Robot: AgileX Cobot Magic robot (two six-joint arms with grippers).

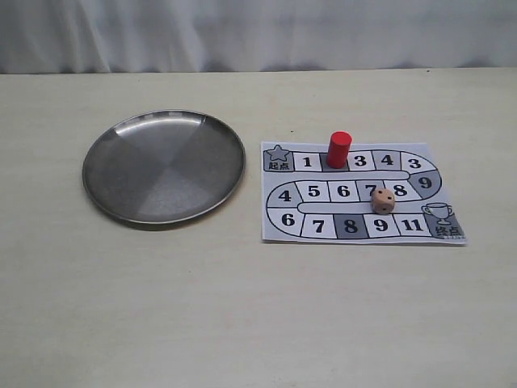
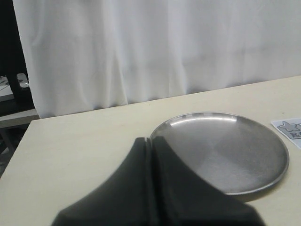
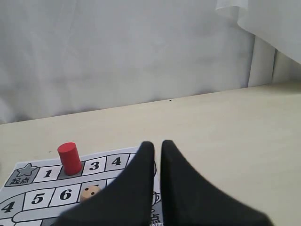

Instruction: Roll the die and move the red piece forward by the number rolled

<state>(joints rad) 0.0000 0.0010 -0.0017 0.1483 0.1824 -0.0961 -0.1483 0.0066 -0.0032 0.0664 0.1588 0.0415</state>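
The red piece [image 1: 339,149] stands upright on the board's top row, on the square between 1 and 3. The pale die [image 1: 383,200] rests on the middle row, over the line between squares 7 and 8. Neither gripper shows in the exterior view. In the right wrist view, my right gripper [image 3: 157,143] hovers near the board's right end, fingers almost together with only a thin slit and nothing held; the red piece [image 3: 69,158] and the die [image 3: 90,193] lie to the left of it. My left gripper [image 2: 149,140] is shut and empty beside the plate.
A round steel plate [image 1: 164,167] lies left of the paper game board [image 1: 279,230]; it also shows right of centre in the left wrist view. White curtain runs behind the table's far edge.
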